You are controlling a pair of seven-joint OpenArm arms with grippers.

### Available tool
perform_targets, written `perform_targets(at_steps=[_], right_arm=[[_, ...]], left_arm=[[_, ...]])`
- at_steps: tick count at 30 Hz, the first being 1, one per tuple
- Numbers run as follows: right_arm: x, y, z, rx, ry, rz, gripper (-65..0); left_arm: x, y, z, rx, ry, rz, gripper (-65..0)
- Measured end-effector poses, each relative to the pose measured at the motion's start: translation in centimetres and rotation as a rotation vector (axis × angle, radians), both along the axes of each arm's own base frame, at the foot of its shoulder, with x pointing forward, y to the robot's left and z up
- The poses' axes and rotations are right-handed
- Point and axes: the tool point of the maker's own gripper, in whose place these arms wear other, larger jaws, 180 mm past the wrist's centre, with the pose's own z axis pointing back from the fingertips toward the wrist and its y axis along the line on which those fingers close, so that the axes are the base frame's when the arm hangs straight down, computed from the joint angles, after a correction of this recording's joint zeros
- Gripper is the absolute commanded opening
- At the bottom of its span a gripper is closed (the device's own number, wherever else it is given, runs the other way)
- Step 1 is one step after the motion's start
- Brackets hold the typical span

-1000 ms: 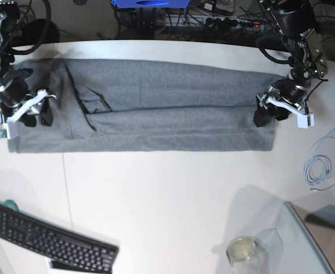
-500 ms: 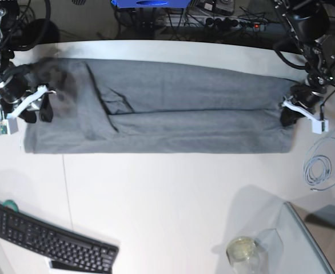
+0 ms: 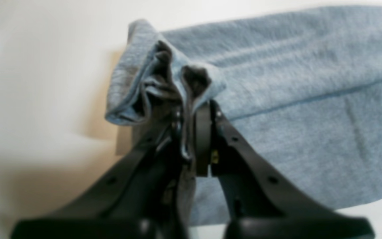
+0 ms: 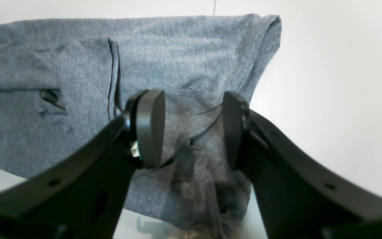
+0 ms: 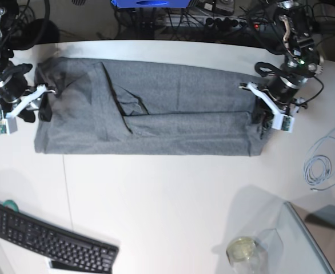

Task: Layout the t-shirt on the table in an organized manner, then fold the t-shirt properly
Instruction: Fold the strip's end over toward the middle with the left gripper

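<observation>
White desk (image 5: 167, 194) under you carries one grey t-shirt (image 5: 173, 114), lying as a long band across its twelve o'clock half. It looks soft, light and floppy, so take it at hems and corners. Your left pincer (image 3: 191, 132) is clamped on a bunched edge at three o'clock. Your right pincer (image 4: 191, 129) stands parted over the nine o'clock end, holding nothing. One keyboard (image 5: 47, 240) sits at seven o'clock.

Base view: overhead, looking straight down on the whole tabletop (image 5: 167, 188), far off.
Left wrist view: close behind the left pincer (image 3: 191, 132), facing along the t-shirt (image 3: 293, 99).
Right wrist view: close behind the right pincer (image 4: 192, 129).
Shared: all three show the t-shirt.
</observation>
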Motion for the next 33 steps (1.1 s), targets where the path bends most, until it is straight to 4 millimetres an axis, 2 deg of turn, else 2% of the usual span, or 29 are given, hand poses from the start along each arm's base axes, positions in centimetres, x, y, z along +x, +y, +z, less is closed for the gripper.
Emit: perform_targets(at_steps=[5,7,9,12,15,17,21,25,33], right_arm=[[0.0,0.0,0.0,0.000,-0.001,0.000,-38.0],[0.0,0.0,0.0,0.000,0.000,0.000,-38.0],[0.0,-0.4,0.1,-0.002,-0.002,-0.010,-38.0],[-0.4,-1.9,0.1,-0.018,0.013,-0.049,-38.0],[-0.4,-3.1,0.1,-0.029,0.041,-0.078,-38.0],[-0.2,-4.0,0.5,-0.037,0.027,-0.099,-38.0],[-0.5,-4.1,0.4,-0.038,0.035,-0.105,-38.0],[-0.4,-4.1,0.4,-0.037,0.033,-0.105,-38.0],[0.0,-4.2,0.6,-0.037,0.023,-0.106,-38.0]], left_arm=[[0.1,-5.4,-0.8,-0.031,0.026,-0.102,-65.0],[0.0,-6.9,-1.3,-0.032,0.062,-0.133,-65.0],[0.8,-7.8,-1.0,-0.031,0.057,-0.152,-65.0],[2.2,-8.9,-0.5,-0.046,0.032,-0.167,-65.0],[2.5,-9.2,-1.1,-0.059,0.049,-0.133,-65.0],[2.6,-10.1,-1.7,-0.058,0.066,-0.149,-65.0],[3.2,-11.6,-2.1,-0.066,0.072,-0.181,-65.0],[2.8,-12.9,-2.7,-0.082,0.094,-0.202,-65.0],[2.8,-13.7,-2.7,-0.080,0.092,-0.228,-65.0]])
